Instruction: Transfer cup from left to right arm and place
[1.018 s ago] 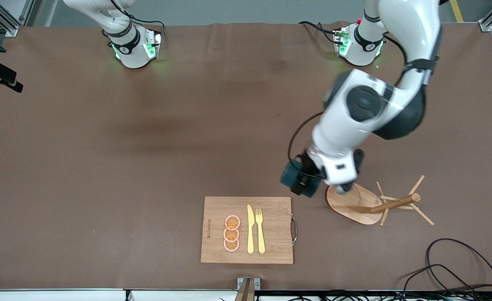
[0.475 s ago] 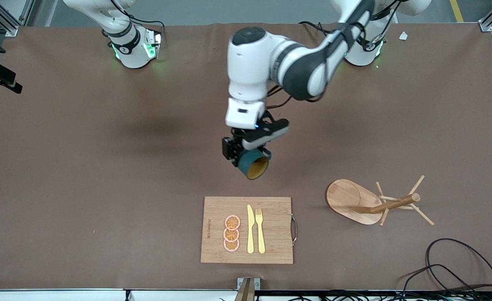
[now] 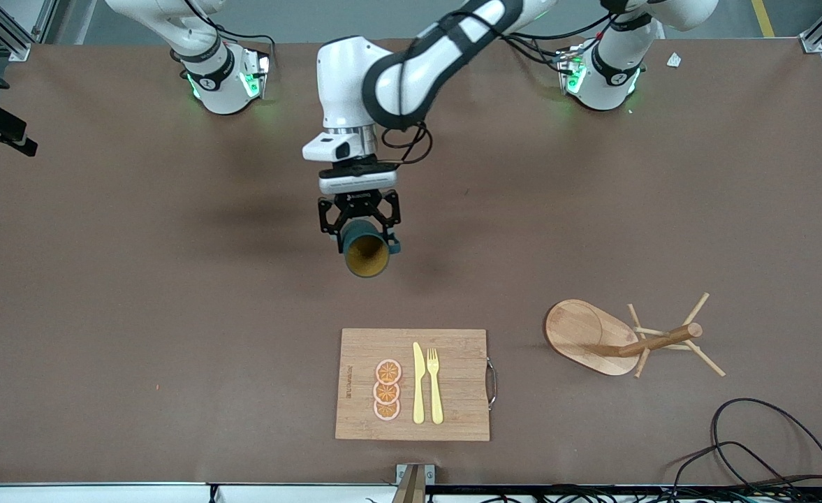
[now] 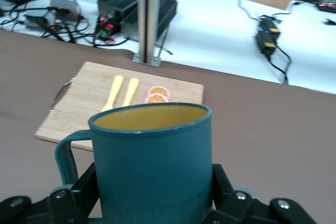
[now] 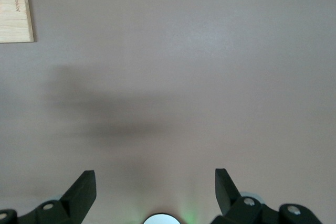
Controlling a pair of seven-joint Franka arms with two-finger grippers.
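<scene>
The dark teal cup (image 3: 367, 255) with a tan-yellow inside is held in the air by my left gripper (image 3: 360, 222). It is over the bare brown mat at the table's middle, with its mouth turned toward the front camera. In the left wrist view the cup (image 4: 155, 166) fills the space between the fingers (image 4: 84, 184) of the left gripper (image 4: 154, 190), which press on its sides, and its loop handle sticks out to one side. My right gripper (image 5: 153, 179) is open and empty over bare mat; it shows at the left edge of the front view.
A wooden cutting board (image 3: 452, 405) with a yellow knife, a fork and orange slices lies near the front edge. It also shows in the left wrist view (image 4: 79, 108). A wooden mug rack (image 3: 620, 339) stands toward the left arm's end. Black cables (image 3: 753, 447) lie at that front corner.
My left arm has swung the cup from beside the mug rack to over the table's middle, toward the right arm's end. The cup's mouth has turned toward the front camera.
</scene>
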